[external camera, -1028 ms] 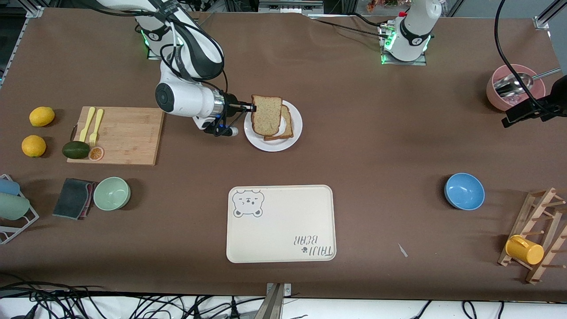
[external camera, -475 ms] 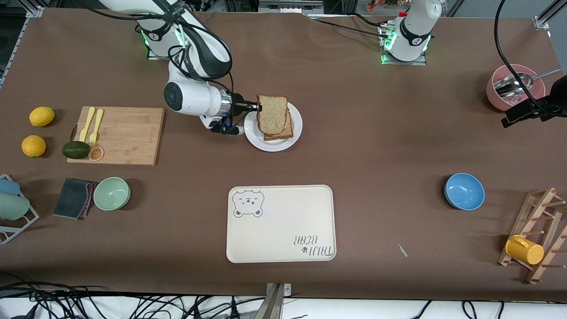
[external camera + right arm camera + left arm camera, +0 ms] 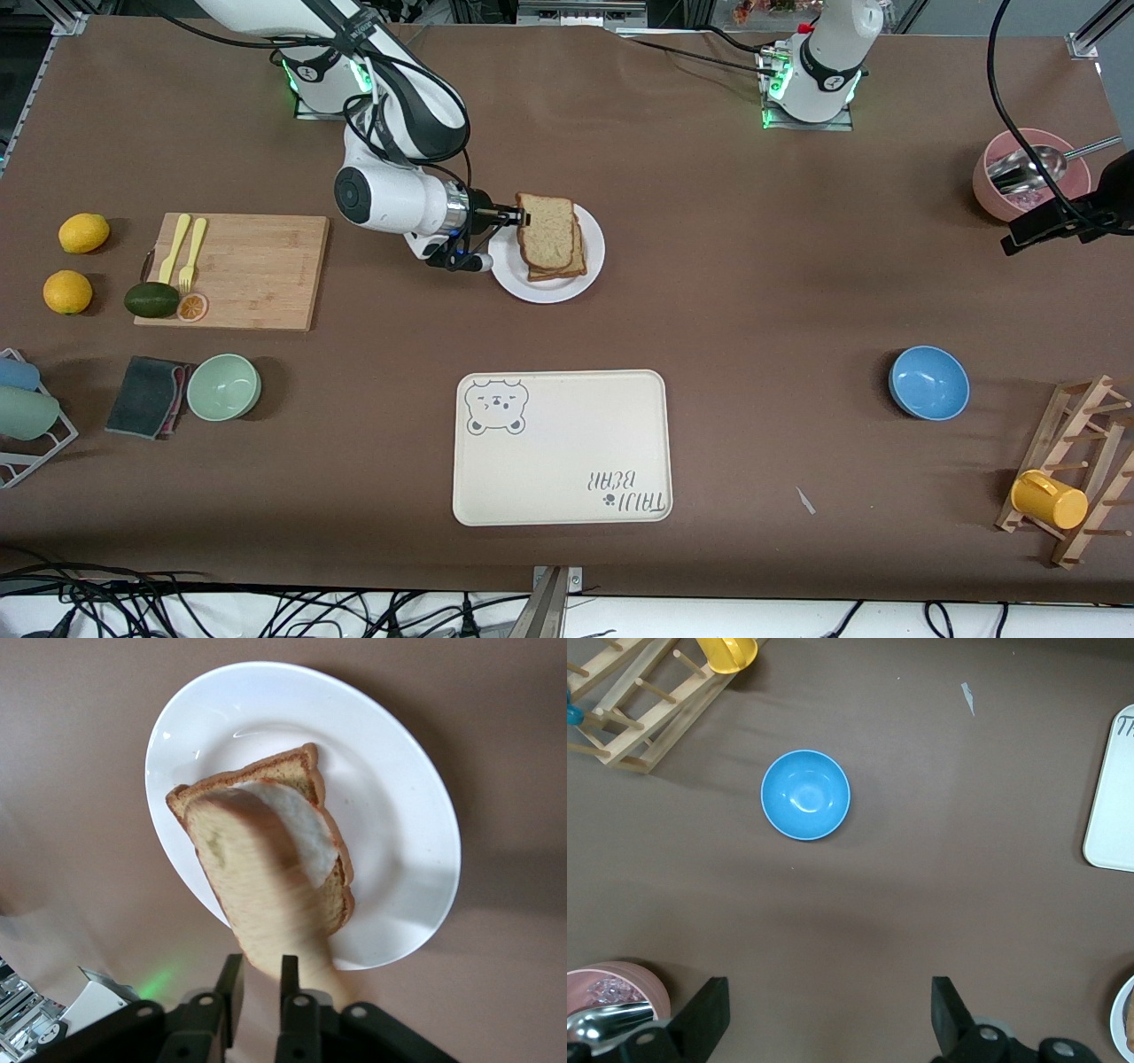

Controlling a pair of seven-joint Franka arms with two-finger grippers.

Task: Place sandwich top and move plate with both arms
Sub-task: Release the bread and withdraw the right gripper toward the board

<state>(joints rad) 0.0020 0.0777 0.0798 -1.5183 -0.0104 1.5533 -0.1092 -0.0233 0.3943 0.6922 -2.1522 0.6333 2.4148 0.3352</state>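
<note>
**Top slice lowered onto the plate, just being released**

The worktop is a brown mat. Cables trail along its near edge and metal framing stands at its corners. At the middle of the near edge lies a cream bear-print tray (image 3: 562,447). A wooden rack (image 3: 1076,470) with a yellow cup (image 3: 1049,499) sits at the near corner at the left arm's end, and a blue bowl (image 3: 928,382) is a little farther in. Toward the right arm's end are a green bowl (image 3: 223,386) beside a dark cloth (image 3: 146,396), then a cutting board (image 3: 235,270) and two lemons (image 3: 75,262).

Farther still, mid-table, the plate (image 3: 592,252) carries an egg-topped slice (image 3: 306,828). The sandwich top (image 3: 546,231) lies tilted over it. The right gripper (image 3: 521,215) sits at the plate's rim, its fingers (image 3: 232,990) opening to let go of the slice's edge.

The left gripper (image 3: 824,1010) waits with jaws wide apart over bare mat near a pink container (image 3: 1028,177), at the left arm's end.

Since the earlier frame the right arm has moved closer to the plate. The top slice has sunk lower and covers more of the slice beneath. Everything else is unmoved
</note>
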